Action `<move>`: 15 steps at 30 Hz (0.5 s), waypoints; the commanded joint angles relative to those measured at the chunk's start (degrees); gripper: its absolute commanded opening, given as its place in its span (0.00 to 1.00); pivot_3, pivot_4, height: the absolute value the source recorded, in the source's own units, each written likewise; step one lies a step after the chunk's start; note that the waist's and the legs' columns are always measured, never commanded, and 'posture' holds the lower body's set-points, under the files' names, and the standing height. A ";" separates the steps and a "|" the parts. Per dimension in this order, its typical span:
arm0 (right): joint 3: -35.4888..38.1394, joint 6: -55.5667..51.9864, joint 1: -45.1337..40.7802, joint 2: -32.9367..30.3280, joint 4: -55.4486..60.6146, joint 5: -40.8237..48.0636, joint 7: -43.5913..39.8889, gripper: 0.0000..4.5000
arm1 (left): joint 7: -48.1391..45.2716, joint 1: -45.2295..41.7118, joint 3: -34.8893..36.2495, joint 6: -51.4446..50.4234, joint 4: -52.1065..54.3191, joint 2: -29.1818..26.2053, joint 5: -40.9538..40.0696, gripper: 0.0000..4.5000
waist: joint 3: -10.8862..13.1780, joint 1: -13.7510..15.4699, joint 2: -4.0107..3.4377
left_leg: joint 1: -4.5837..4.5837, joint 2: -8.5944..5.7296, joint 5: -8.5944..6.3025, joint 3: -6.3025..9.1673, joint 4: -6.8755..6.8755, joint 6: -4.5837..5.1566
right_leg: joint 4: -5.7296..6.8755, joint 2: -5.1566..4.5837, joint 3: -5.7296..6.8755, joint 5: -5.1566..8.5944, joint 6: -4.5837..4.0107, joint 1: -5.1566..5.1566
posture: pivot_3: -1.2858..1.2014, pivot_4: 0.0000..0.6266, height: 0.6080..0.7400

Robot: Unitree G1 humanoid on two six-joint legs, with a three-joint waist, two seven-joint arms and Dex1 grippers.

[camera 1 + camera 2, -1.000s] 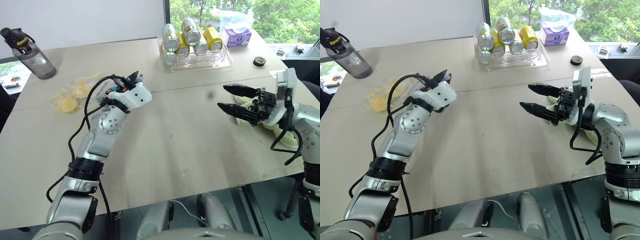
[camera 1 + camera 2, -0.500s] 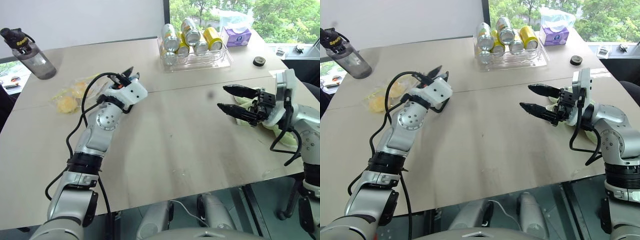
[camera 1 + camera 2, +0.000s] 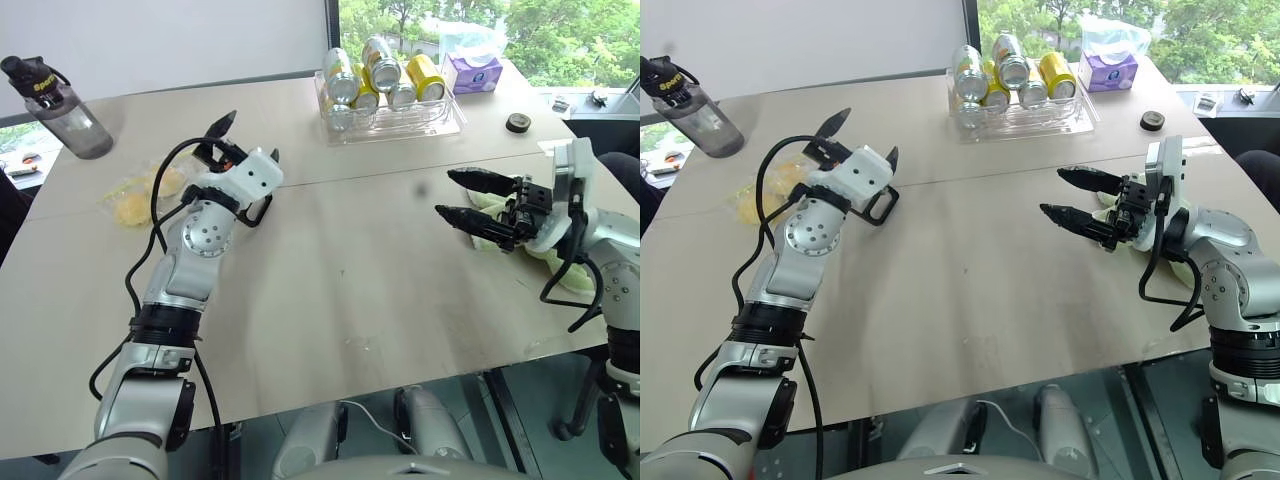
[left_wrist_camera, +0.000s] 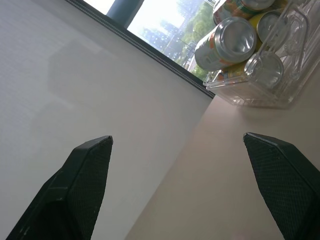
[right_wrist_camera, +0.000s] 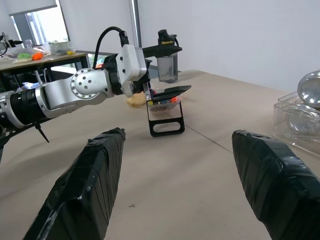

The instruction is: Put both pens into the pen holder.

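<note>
The black pen holder [image 5: 166, 120] stands on the table at mid-left, its loop frame [image 3: 258, 211] showing just below my left gripper [image 3: 246, 141]. That gripper hovers over the holder, wide open with nothing between its fingers. In the right wrist view small coloured tips [image 5: 159, 101] show at the holder's top. I cannot tell whether they are the pens, which are otherwise hidden. My right gripper [image 3: 464, 198] hangs open and empty above the table's right side, pointing left toward the holder from well away.
At the back stands a clear tray of cans [image 3: 392, 108], with a purple tissue pack [image 3: 473, 72] and a small black disc [image 3: 517, 122] near it. A water bottle [image 3: 66, 110] is far left. A clear bag of yellow items [image 3: 138, 198] lies beside the holder.
My left gripper has gone from shut to wide open and drifted slightly left, uncovering the holder's frame. The right arm has not moved.
</note>
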State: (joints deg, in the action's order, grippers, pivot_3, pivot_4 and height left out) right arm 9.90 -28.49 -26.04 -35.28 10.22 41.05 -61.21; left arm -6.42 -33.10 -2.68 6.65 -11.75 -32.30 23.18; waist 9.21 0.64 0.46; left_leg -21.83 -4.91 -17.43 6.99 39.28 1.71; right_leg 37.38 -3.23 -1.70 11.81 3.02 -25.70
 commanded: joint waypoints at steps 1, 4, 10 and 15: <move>0.17 1.38 0.56 -0.44 1.03 -0.48 -0.03 0.81 | -3.25 1.31 2.61 2.98 5.33 2.41 -8.59 0.98 | 0.00 0.00 0.00 | 0.00 0.00 0.00 0.00 0.00 0.00 | 0.00 0.00 0.00 0.00 0.00 0.00 | 0.52 0.24 0.99; -1.58 3.92 3.02 -0.84 0.00 -4.18 -0.80 0.81 | -10.19 5.43 4.84 0.53 10.89 6.95 -21.96 0.98 | -0.03 0.02 0.01 | -0.02 0.00 0.00 0.00 0.04 0.00 | -0.01 -0.05 0.00 0.00 0.00 0.00 | 0.52 0.24 0.99; -5.08 12.55 8.39 0.16 -5.56 -13.00 -0.12 0.81 | -20.97 19.55 7.18 -16.73 29.10 8.67 -45.57 0.98 | -0.03 -0.80 0.00 | 0.08 0.02 0.00 -0.08 0.04 0.00 | 0.12 -0.01 -0.11 0.00 0.00 0.00 | 0.52 0.24 0.99; -6.62 18.55 12.19 1.73 -10.53 -17.57 1.10 0.81 | -21.39 37.17 9.06 -29.71 39.80 5.19 -53.16 0.98 | -0.07 -1.62 -0.07 | 0.27 0.07 0.00 -0.31 0.03 0.00 | 0.29 0.07 -0.39 0.01 -0.01 0.05 | 0.52 0.24 0.99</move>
State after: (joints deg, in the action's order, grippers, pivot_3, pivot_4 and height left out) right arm 2.90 -12.53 -14.48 -33.90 -0.21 24.18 -60.54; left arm -28.42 0.83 4.67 -19.89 24.68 -26.38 -28.55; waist 9.14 -0.98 0.39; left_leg -21.51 -4.83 -17.43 6.61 39.26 1.71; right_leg 37.67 -3.13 -2.17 11.82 3.02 -25.65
